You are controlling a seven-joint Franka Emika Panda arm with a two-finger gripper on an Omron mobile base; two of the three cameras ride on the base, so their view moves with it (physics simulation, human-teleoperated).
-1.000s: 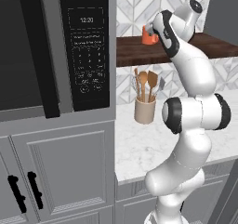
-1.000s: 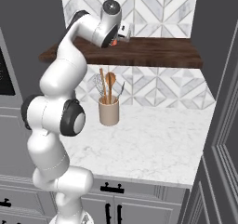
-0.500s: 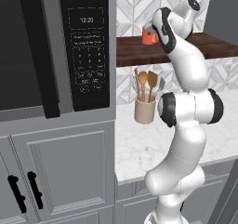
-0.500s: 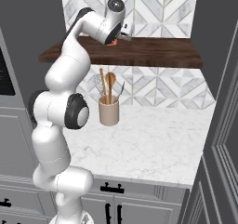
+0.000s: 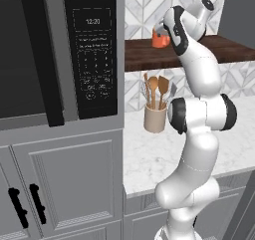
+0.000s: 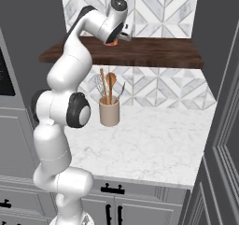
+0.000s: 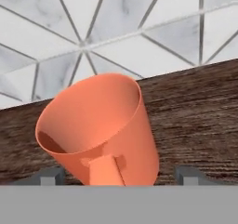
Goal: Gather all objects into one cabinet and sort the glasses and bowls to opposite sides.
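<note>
The pincer [image 7: 118,174] sits at the dark brown wooden shelf [image 5: 209,52] with an orange mug [image 7: 100,130] between its two finger tips [image 7: 49,176]; the tips stand wide apart, one on each side of the mug's lower body, and I cannot tell whether they touch it; the mug's handle faces back toward the pincer and its open mouth faces up; in the left base view the mug [image 5: 160,38] stands on the shelf's near end, just in front of the hand; in the right base view a sliver of orange [image 6: 110,44] shows under the hand; well below the pincer, a beige holder with wooden spoons [image 6: 109,113] stands on the marble table [image 6: 154,144]; a black microwave [image 5: 92,50] lies off to one side of the arm.
</note>
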